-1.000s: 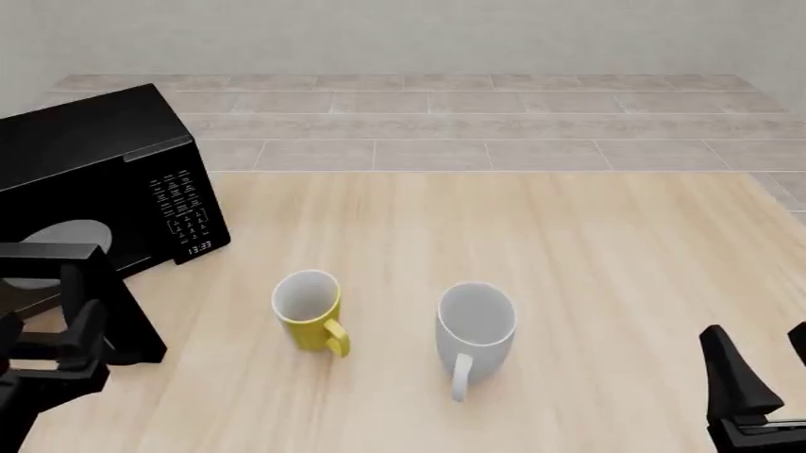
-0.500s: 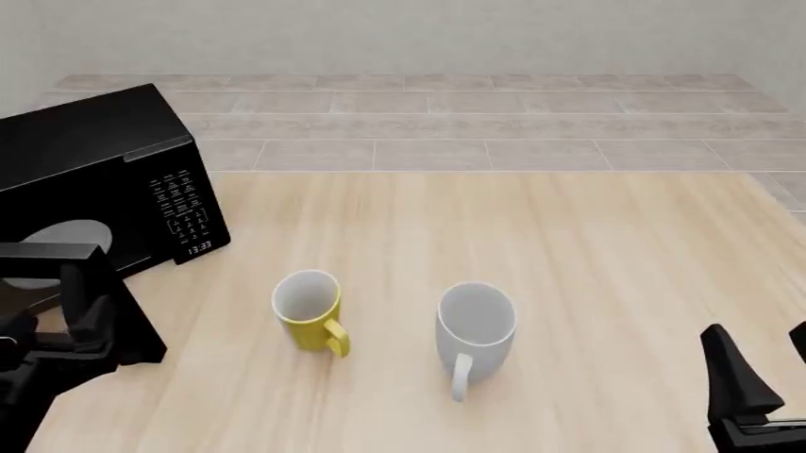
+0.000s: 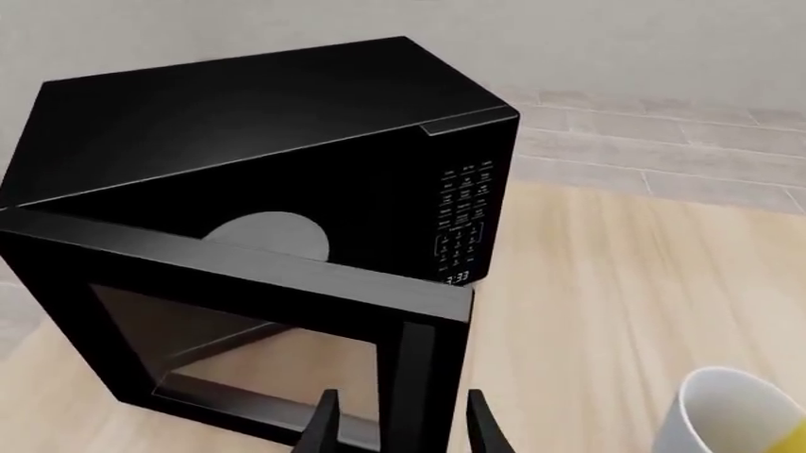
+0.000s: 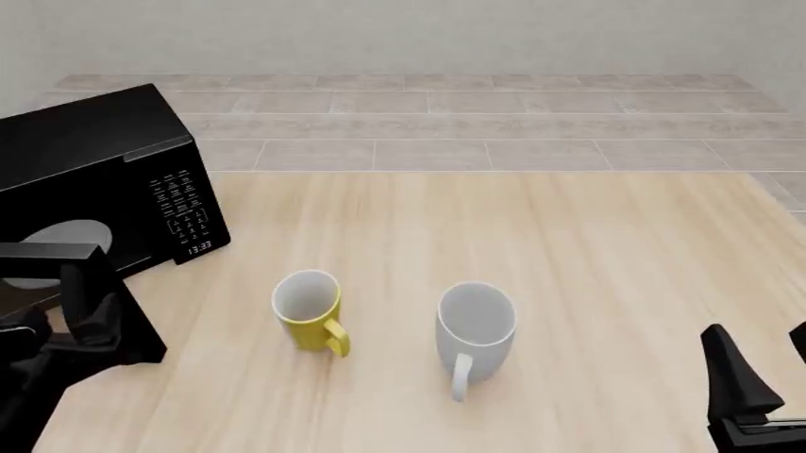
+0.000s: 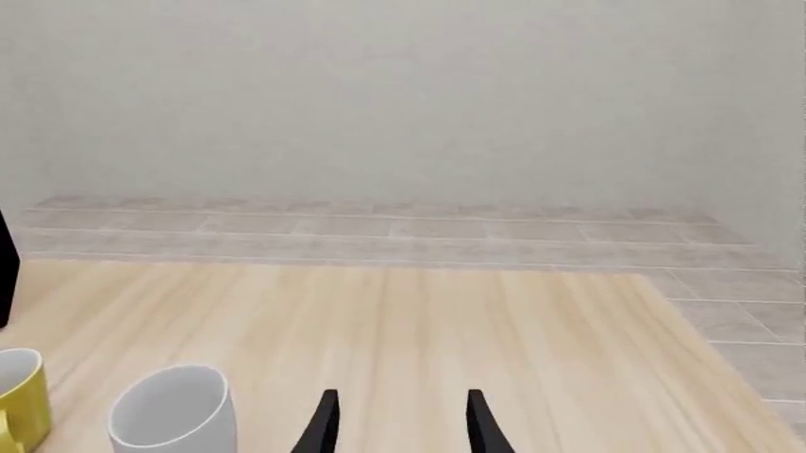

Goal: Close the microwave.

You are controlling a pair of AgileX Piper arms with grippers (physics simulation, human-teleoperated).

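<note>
Microwave (image 4: 108,179) at table's (image 4: 567,274) far left, door (image 3: 252,330) swung open. Left gripper (image 3: 396,429) moved up to door's free edge since a second ago, fingers spread either side of it, not clamped. Right gripper (image 5: 396,425) unmoved, parted, holding nothing. Mugs unmoved.

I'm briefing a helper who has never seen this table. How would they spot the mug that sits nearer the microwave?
Start at the big black microwave at the table's far left, its door swung open toward the arms. Just right of that door stand two mugs side by side. The nearer one is the yellow mug, smaller than the white mug beside it.
</note>
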